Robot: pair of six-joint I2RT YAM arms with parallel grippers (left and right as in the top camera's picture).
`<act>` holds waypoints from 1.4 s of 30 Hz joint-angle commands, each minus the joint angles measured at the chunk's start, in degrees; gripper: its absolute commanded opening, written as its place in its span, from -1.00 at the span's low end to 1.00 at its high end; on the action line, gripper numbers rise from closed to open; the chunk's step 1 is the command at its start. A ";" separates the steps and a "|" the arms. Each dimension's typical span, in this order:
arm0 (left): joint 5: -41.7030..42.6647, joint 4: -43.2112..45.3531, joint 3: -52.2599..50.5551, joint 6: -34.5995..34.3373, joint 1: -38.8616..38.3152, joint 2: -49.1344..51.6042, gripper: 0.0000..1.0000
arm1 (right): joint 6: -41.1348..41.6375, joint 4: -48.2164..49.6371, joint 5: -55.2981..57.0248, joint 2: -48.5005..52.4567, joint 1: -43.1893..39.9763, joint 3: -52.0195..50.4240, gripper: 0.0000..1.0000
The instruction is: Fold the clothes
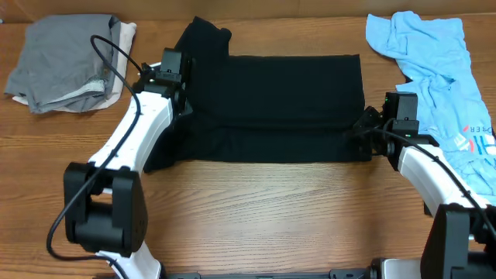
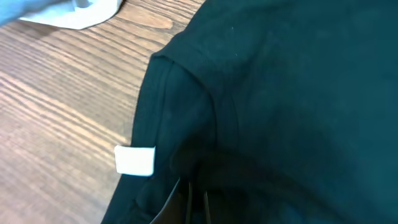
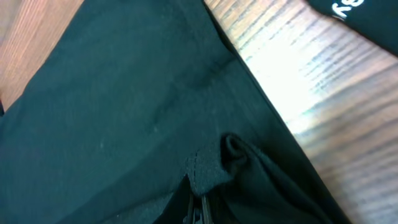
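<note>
Left hand (image 2: 189, 202) and right hand (image 3: 198, 208) clamp black T-shirt (image 1: 279, 101) side edges; bare table (image 1: 271, 209) in front.

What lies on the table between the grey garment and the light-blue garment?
The black T-shirt lies there, with the left gripper at its left edge and the right gripper at its right edge. The overhead view shows it.

Brown wood-grain table (image 1: 271, 217) fills most of the overhead view, short of the top edge. Grain runs left to right. Pale glare on the wood in the right wrist view.
</note>
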 commanded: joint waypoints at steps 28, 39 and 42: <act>11.67 -13.51 22.80 13.73 2.16 2.78 0.99 | -5.05 -14.78 -1.11 -2.29 2.23 17.99 1.00; 19.32 -34.64 32.37 17.00 0.55 2.80 1.00 | -6.56 -27.87 -2.73 -6.05 6.95 20.92 1.00; 19.43 -36.04 29.77 15.82 0.55 2.80 0.99 | -6.75 -30.21 -1.44 -4.81 8.17 20.79 1.00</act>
